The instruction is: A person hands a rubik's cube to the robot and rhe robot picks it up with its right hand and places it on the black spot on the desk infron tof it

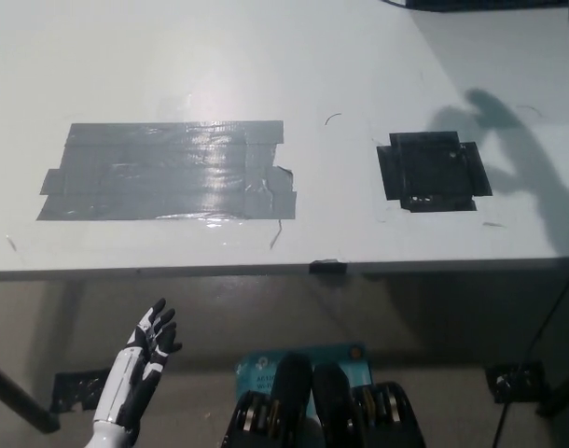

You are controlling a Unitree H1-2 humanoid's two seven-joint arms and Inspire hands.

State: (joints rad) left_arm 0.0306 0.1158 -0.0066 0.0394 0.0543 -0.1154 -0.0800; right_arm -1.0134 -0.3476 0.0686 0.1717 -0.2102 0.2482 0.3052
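The black spot [432, 173] near the tabletop [173, 65] right edge lies bare; placing remains undone. Rubik's cube and right robot hand are out of view. Left robot hand [146, 341] rests below the front edge, fingers spread, empty.

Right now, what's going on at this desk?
Nothing is being handled in view. The black tape spot on the desk is bare, with no cube on it or anywhere in the frame. The right hand is out of view; only a shadow of an arm falls across the desk at the right, beside the spot. The white left hand hangs open below the desk's front edge, holding nothing. A large grey tape patch lies on the desk's left part.
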